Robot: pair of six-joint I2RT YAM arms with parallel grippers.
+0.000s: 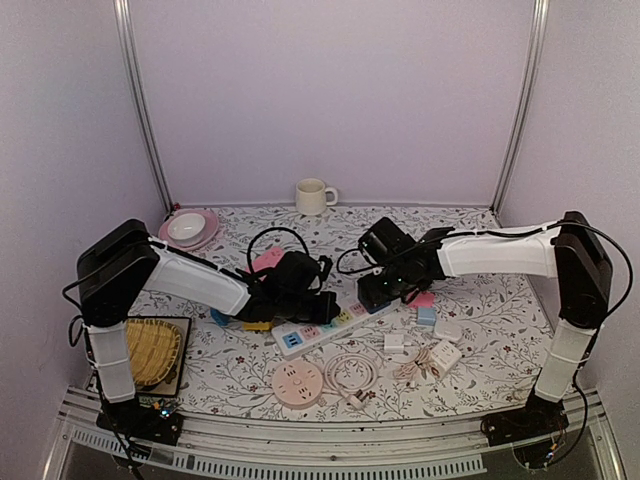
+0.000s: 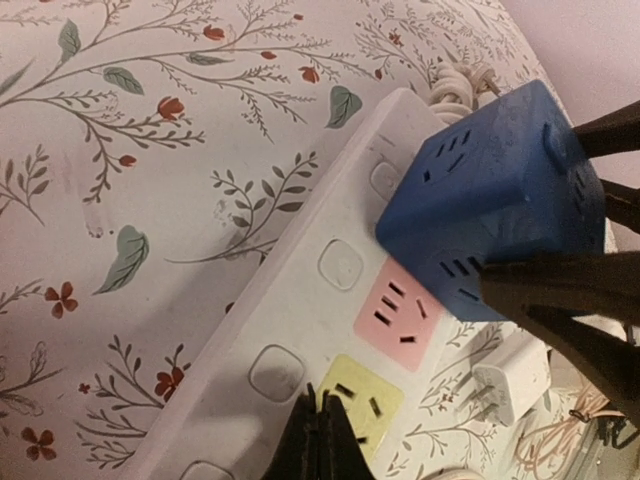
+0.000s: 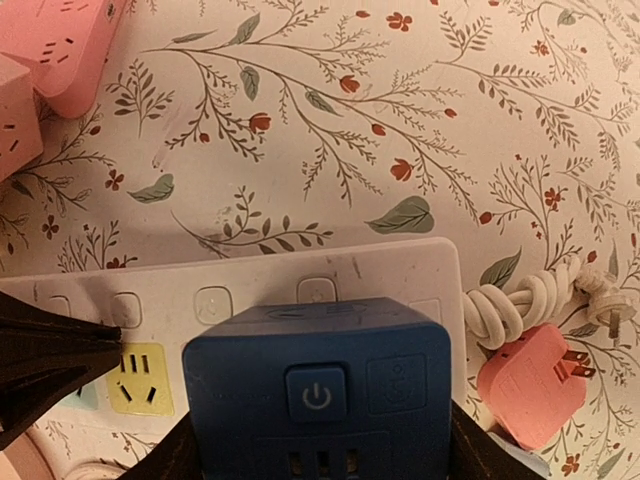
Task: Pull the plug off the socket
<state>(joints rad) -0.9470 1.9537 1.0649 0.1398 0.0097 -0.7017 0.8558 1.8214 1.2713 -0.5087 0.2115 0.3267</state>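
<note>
Right gripper (image 3: 320, 450) clamps the blue adapter (image 3: 316, 370), jaws part-open. Left gripper (image 2: 318, 440) is shut, pinning the power strip (image 2: 300, 300). Adapter looks seated; pull not done.

mug (image 1: 314, 196): sitting upright at the back by the wall, handle pointing right
pink plate (image 1: 205, 235): lying back left, carrying a white bowl (image 1: 186, 227)
woven yellow basket (image 1: 152, 350): resting near left
round pink socket hub (image 1: 297, 383): lying up front, with a coiled white cable (image 1: 352, 372) sitting just right of it
white chargers (image 1: 445, 355): lying scattered front right
small pink adapter (image 3: 528, 385): lying on the floral tablecloth (image 3: 330, 130), prongs pointing right
</note>
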